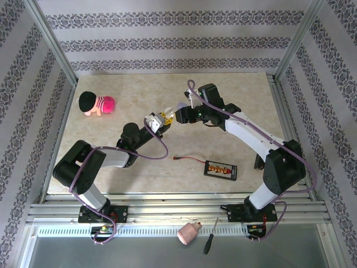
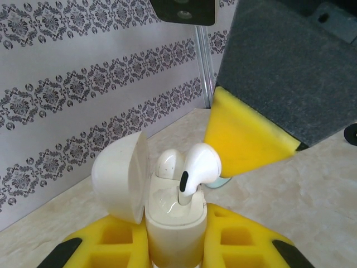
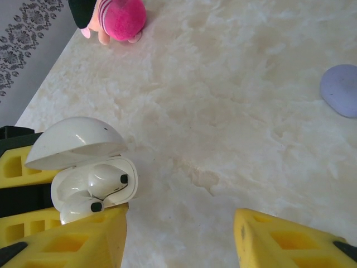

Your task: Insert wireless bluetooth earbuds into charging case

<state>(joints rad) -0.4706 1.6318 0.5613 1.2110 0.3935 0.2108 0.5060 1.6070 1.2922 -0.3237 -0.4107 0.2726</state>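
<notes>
Jaws of the left gripper (image 1: 157, 123) clamp the white charging case (image 1: 152, 119) in the top view, held up around mid-surface, a bit toward the far edge. Right gripper (image 1: 174, 115) is just beside it, tips almost at the case. Plush toy (image 1: 96, 103) sits toward the far-left corner. Black battery pack (image 1: 221, 169) with a red lead lies toward the near-right edge. Both are well apart from the work. Pink round item (image 1: 189, 233) and screwdriver (image 1: 210, 237) lie on the ledge past the near edge, off the surface.

Left wrist view: case upright in the clamp, lid (image 2: 120, 176) swung open to the left. One white earbud (image 2: 167, 162) sits down in its well. The second earbud (image 2: 199, 166) is tilted, stem in the well, head proud of the rim. A yellow finger (image 2: 245, 139) of the right gripper is right at that head; contact cannot be told. Pale blue-green item (image 2: 223, 182) behind the finger is mostly hidden.

Right wrist view: right jaws wide, nothing between them, case at their left tip. Lavender oval piece (image 3: 341, 89) lies on the surface, well apart.

Step looks like seating the second bud. To do it well, keep the left clamp steady and press the head down along the stem line, lightly, until flush. A sideways push could pop the bud out or twist the case. Keep the finger off the lid. Nothing on the surface blocks this. The only crowding is the two grippers' tips.
</notes>
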